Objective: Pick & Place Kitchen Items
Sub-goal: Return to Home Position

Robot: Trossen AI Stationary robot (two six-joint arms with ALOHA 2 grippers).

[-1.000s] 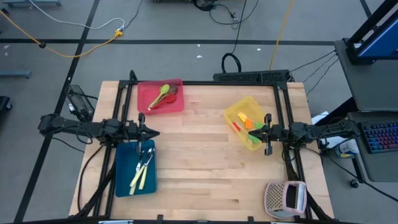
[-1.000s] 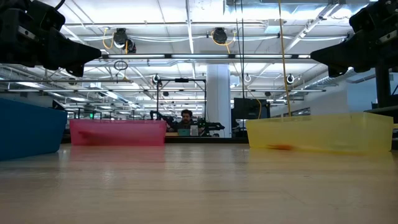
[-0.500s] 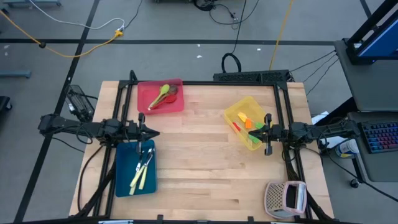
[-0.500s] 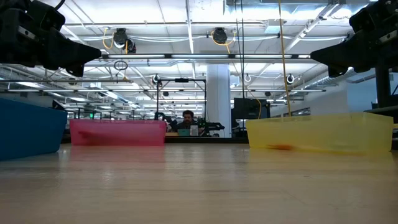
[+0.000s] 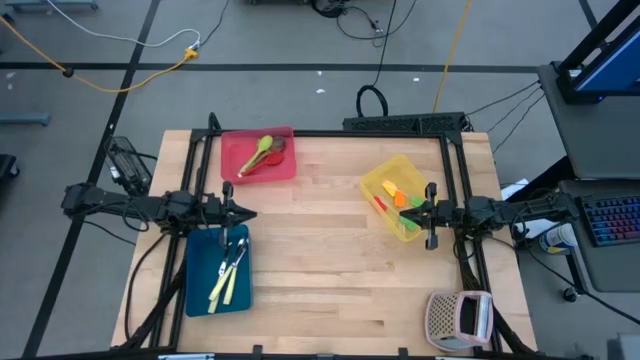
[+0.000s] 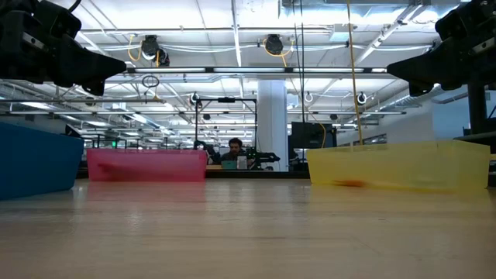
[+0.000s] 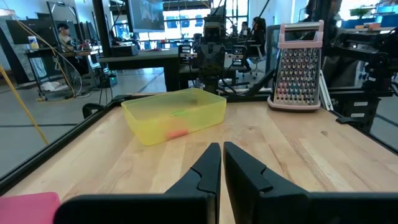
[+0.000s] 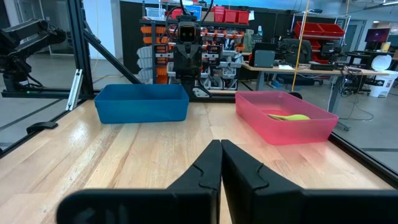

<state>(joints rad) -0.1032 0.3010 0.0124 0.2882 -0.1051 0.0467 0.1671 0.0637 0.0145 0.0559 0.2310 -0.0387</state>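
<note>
The kitchen items lie sorted in three trays. Green and brown spoons (image 5: 262, 150) rest in the red tray (image 5: 258, 154) at the far left. Cream-handled knives (image 5: 228, 272) lie in the blue tray (image 5: 218, 268) near the left edge. Orange and red spatulas (image 5: 398, 198) sit in the yellow tray (image 5: 397, 196) at the right. My left gripper (image 5: 250, 214) hovers level above the blue tray's far end, shut and empty. My right gripper (image 5: 405, 211) hovers level over the yellow tray, shut and empty.
A pinkish-grey perforated box (image 5: 460, 318) stands at the table's near right corner. Bare wood (image 5: 320, 260) stretches across the middle of the table between the trays. A person (image 6: 232, 151) sits far behind the table in the room.
</note>
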